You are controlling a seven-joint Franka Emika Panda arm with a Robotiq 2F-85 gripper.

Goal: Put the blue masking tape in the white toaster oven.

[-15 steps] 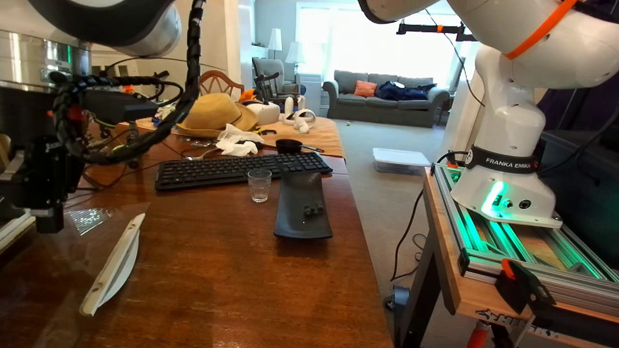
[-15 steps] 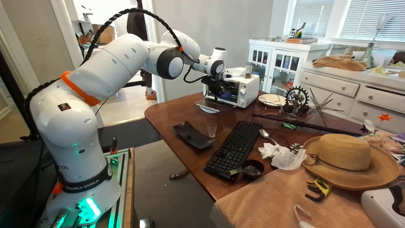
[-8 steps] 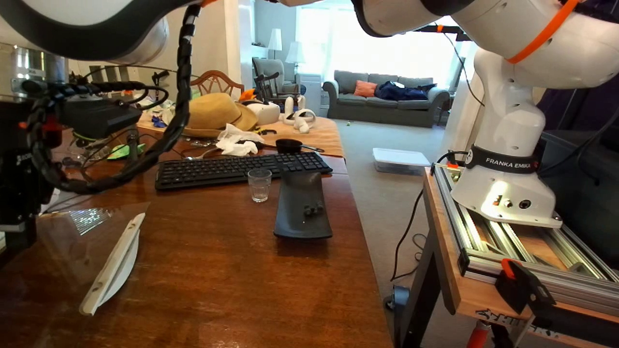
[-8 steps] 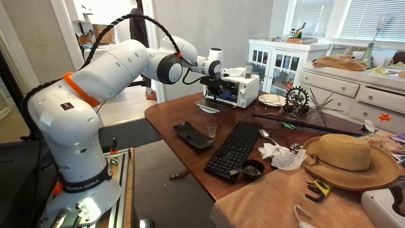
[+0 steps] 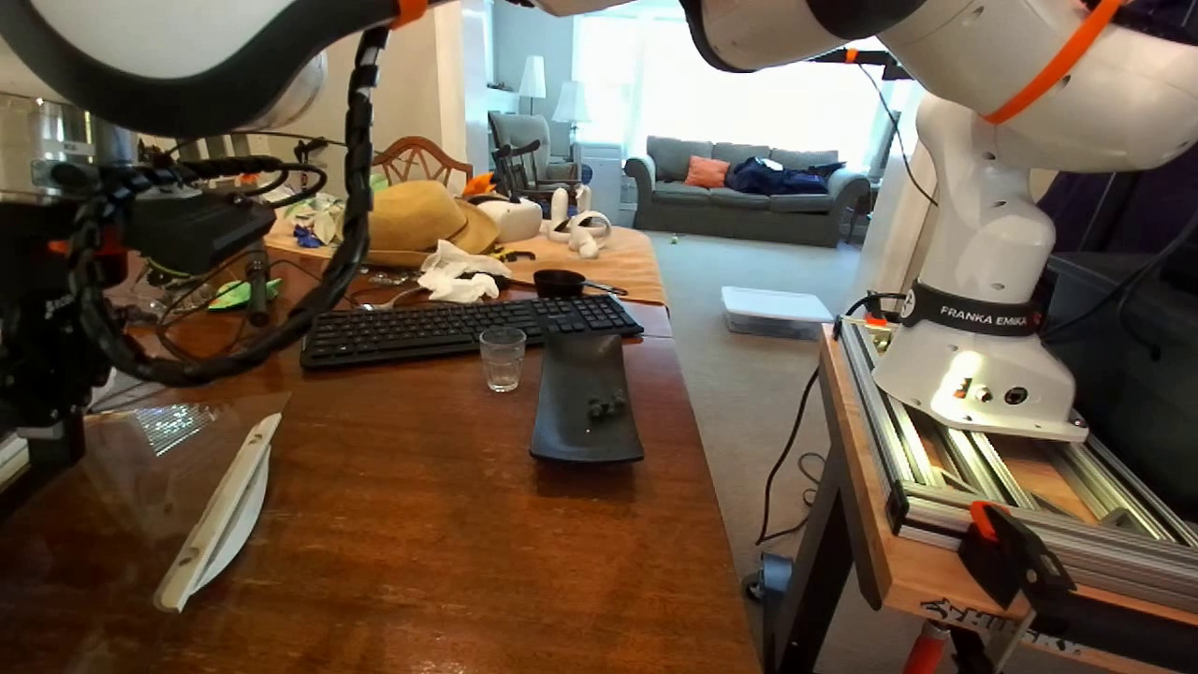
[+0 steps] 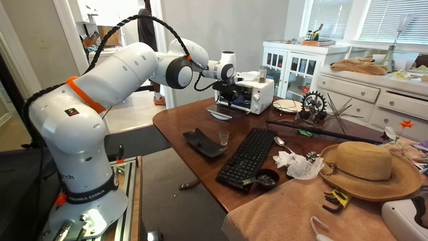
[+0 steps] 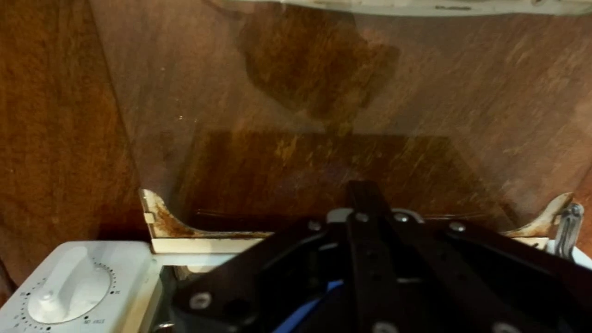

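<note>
Dark polished wood forms the counter (image 5: 449, 543) under the white toaster oven (image 6: 262, 95), whose glass door (image 7: 342, 92) lies lowered, presumably to keep its mouth clear. What looks like the blue masking tape (image 7: 299, 316) shows partly behind the hand (image 7: 365, 187), seemingly inside the oven, where the task wants it. The hand is closed on nothing, likely because delivery is done.
</note>
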